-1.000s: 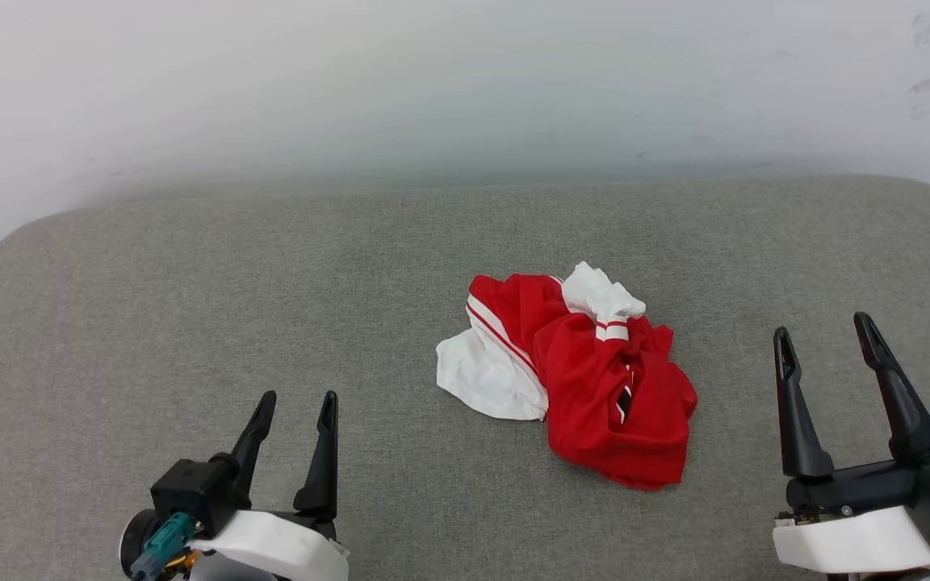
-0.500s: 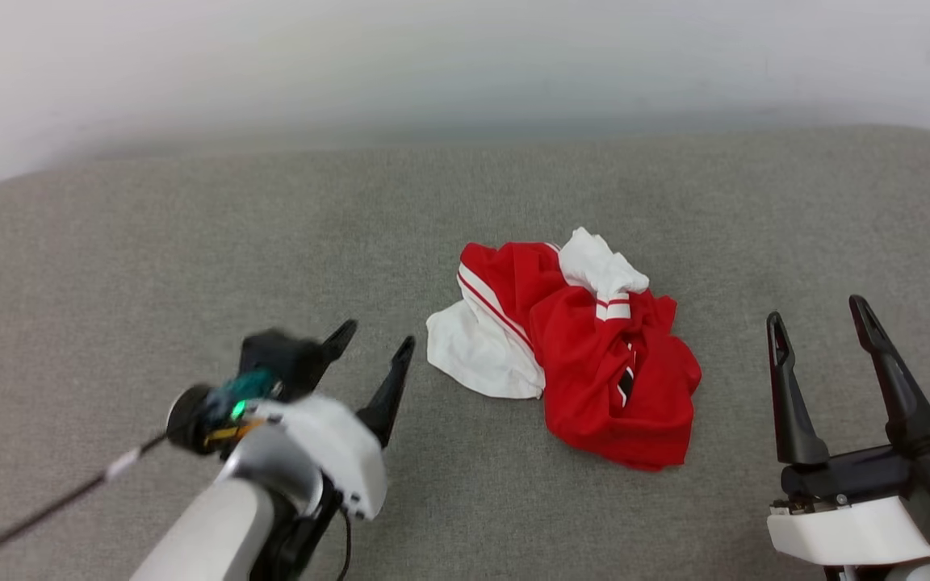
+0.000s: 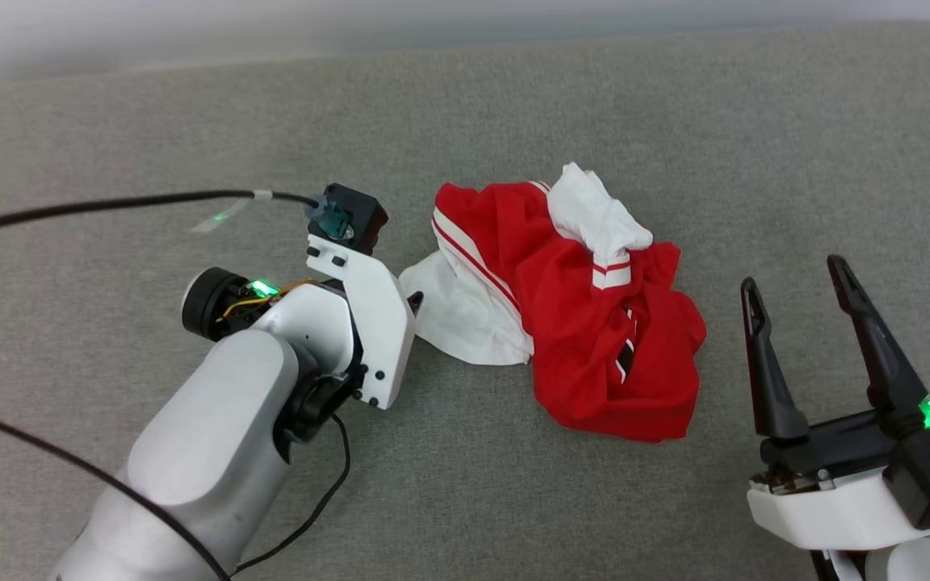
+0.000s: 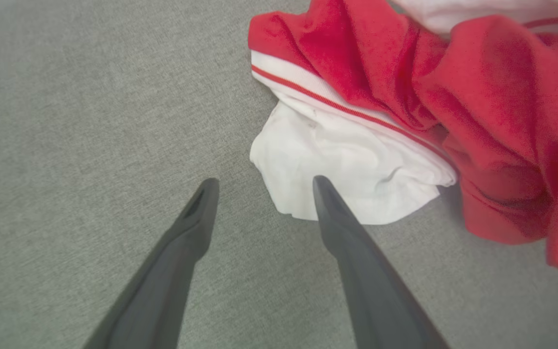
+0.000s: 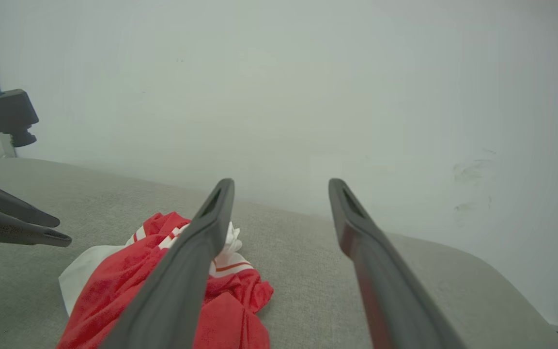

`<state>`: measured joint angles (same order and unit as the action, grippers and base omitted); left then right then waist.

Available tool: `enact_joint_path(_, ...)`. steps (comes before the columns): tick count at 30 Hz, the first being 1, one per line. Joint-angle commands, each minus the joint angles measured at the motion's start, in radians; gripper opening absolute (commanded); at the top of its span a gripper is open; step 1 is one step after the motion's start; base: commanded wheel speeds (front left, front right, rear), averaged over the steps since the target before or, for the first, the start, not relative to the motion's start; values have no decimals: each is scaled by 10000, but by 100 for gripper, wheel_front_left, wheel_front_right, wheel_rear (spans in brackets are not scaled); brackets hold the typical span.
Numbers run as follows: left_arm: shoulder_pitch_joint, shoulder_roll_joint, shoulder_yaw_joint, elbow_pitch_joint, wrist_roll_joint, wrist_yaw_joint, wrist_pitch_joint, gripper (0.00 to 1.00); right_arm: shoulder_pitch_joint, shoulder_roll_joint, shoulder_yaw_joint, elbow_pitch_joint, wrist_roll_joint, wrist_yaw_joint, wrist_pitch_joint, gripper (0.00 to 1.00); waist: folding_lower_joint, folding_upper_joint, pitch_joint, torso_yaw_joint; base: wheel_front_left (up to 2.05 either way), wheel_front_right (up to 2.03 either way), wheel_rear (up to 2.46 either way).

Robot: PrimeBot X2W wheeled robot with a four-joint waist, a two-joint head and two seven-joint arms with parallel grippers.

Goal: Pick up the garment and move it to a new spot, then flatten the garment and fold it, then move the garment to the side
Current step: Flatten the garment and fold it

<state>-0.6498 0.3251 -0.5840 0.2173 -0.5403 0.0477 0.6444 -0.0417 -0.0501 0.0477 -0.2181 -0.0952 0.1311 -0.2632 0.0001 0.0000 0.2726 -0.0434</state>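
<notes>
The left arm bends down over the grey cushion (image 3: 110,121), the left pincer (image 4: 264,180) spread wide and empty, tips right by the white sleeve (image 4: 347,169) of the crumpled garment (image 3: 594,339) mid-cushion. The right pincer (image 3: 793,272) hangs open, empty, nearby.

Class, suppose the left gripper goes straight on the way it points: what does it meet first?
Probably the garment's white sleeve, just ahead of the open left gripper; depth is unclear, so perhaps the grey cushion first.
</notes>
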Motion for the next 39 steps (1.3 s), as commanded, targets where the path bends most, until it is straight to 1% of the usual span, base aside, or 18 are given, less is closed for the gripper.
enact_joint_path(1,-207,-23,-44,146,66,-30,31,100,-152,-1,-27,-53,17,-7,-24,100,-1,0,307,-150,0,0,0)
enact_joint_path(6,-512,-294,-168,1143,-41,-227,-42,100,-346,-1,-156,-130,37,-7,-24,100,-1,0,711,-277,0,0,0)
enact_joint_path(10,-601,-446,-330,1880,21,-349,-181,100,-388,-1,-166,-130,32,-7,-24,100,-1,0,823,-304,0,0,0)
enact_joint_path(11,-562,-582,-391,2310,-62,-462,-326,0,-404,-1,-145,-133,39,-7,-24,100,-1,0,848,-308,0,0,0)
enact_joint_path(13,-440,-621,-455,2455,-140,-604,-386,0,-406,-1,-188,-108,49,-7,-24,100,-1,0,825,-262,0,0,0)
enact_joint_path(16,-384,-520,-324,2483,0,-471,-1061,0,-297,0,-251,-45,-31,-7,-22,100,-1,0,637,-28,0,0,0)
enact_joint_path(20,-244,-308,-115,2095,134,-253,-1728,0,-209,-1,-251,63,-49,-7,-24,100,-1,0,249,287,0,0,0)
enact_joint_path(24,157,97,289,1432,148,162,-2269,0,-106,-1,-220,169,18,-7,-24,100,-1,0,-201,567,0,0,0)
enact_joint_path(32,1868,1168,1297,-175,56,1455,-2981,0,218,-1,-276,375,193,-7,-22,100,-1,0,-971,907,0,0,0)
enact_joint_path(34,2382,1336,1485,-396,-73,1622,-3115,0,250,-1,-291,414,197,-7,-22,100,-1,0,-1097,940,0,0,0)
enact_joint_path(35,2606,1400,1487,-479,-103,1605,-3155,0,259,-1,-285,423,218,-7,-24,100,-1,0,-1140,949,0,0,0)
enact_joint_path(36,2771,1463,1420,-562,-62,1550,-3203,40,274,-1,-272,446,238,-7,-24,100,-1,0,-1184,948,0,0,0)
enact_joint_path(37,2932,1479,1388,-622,-55,1515,-3309,100,288,-1,-262,472,242,-7,-22,100,-1,0,-1222,942,0,0,0)
enact_joint_path(39,3216,1491,1302,-661,41,1456,-3686,100,283,-1,-228,508,237,-7,-24,100,-1,0,-1277,924,0,0,0)
